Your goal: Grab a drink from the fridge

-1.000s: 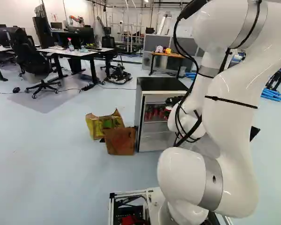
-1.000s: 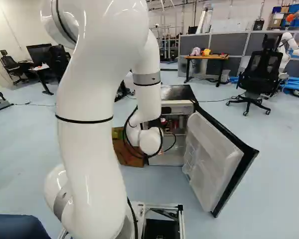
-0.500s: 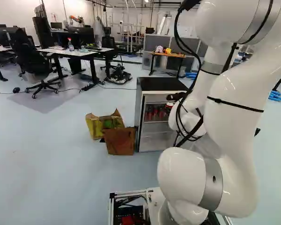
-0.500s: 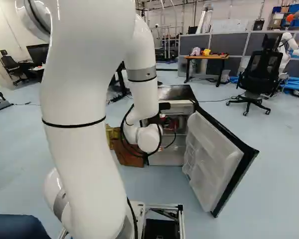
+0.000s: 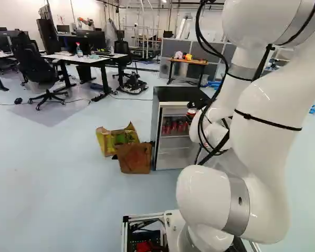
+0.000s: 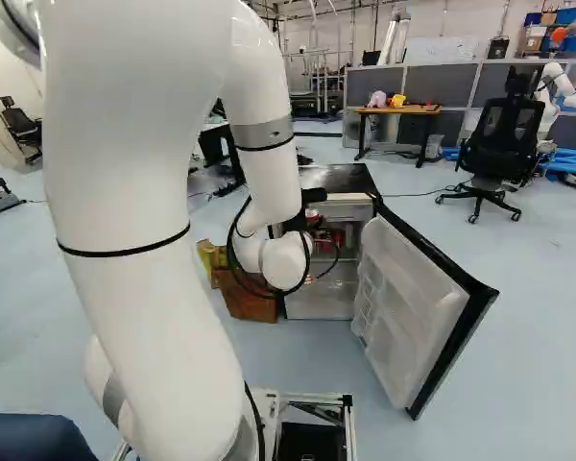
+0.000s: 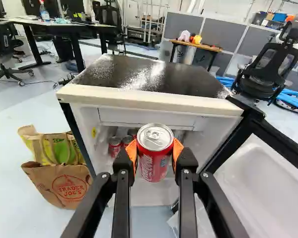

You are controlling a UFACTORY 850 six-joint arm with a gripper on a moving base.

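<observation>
Left base view: yellow-green shopping bag [image 5: 107,140], brown paper bag [image 5: 134,158] beside it, then black-topped mini fridge [image 5: 179,94], red cans [image 5: 174,126] on its upper shelf. Hand [image 5: 192,112] clamped on red soda can [image 7: 153,161], orange pads on both sides, can in front of fridge opening. Right base view: fridge door [image 6: 413,298] wide open.

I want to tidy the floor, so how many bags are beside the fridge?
2: a yellow-green bag beside the fridge and a brown bag just in front of the first. More could be hidden behind them.
</observation>
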